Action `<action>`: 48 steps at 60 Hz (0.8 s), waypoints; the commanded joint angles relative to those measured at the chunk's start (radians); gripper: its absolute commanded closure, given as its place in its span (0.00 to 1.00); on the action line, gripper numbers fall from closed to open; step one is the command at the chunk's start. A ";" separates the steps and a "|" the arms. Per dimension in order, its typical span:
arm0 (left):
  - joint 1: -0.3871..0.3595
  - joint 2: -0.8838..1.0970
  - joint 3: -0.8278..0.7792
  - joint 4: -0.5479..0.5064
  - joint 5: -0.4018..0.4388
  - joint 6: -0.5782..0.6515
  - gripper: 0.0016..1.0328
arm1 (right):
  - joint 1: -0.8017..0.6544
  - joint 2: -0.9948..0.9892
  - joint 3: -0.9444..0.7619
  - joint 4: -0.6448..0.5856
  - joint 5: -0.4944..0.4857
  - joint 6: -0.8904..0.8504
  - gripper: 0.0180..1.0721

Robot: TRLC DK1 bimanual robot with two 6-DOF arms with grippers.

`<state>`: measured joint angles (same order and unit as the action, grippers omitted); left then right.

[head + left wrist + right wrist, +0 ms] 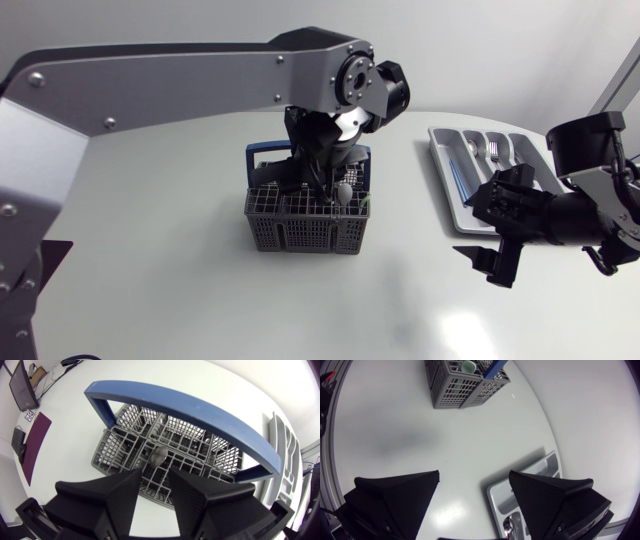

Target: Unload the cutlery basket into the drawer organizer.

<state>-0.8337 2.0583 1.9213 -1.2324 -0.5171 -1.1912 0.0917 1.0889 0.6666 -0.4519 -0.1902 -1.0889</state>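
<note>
From above, the left arm (180, 75) comes in across the table (200, 300) to the cutlery basket (308, 218), a grey grid box that stands upright near the middle. The left gripper (322, 185) points down into the basket's top, just beside the blue handle (262, 152), and a spoon (344, 190) stands in a compartment by it. The drawer organizer (462, 205) lies well apart toward the right arm's side, with a spoon and a fork in its middle compartments. The right arm (590, 215) holds the right gripper (492, 265) above bare table, near the organizer's nearer end.

In the left wrist view the left gripper (156, 500) is released: its 2 fingers (122, 497) stand apart with nothing between them. Ahead of the gap lies the basket (120, 457), and the spoon's bowl (159, 455) shows in a central compartment (its stem is hidden by the grid). The handle (185, 410) arches over the compartments.

In the right wrist view the right gripper (475, 505) is spread wide and holds nothing, both fingers (400, 495) clear of the table. The organizer's corner (530, 482) sits just ahead of 1 finger, and the basket (457, 382) stands far ahead.
</note>
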 commanded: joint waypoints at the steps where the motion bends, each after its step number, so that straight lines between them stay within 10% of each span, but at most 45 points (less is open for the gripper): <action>1: 0.013 -0.047 -0.033 0.004 0.012 0.027 0.52 | 0.036 -0.003 0.030 -0.007 -0.014 0.087 0.05; 48: 0.137 -0.339 -0.311 0.169 0.256 0.305 0.27 | 0.378 0.204 0.288 0.001 -0.072 0.673 0.05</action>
<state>-0.7143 1.7664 1.6581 -1.0710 -0.2771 -0.9398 0.4393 1.2579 0.9184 -0.4454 -0.2588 -0.4911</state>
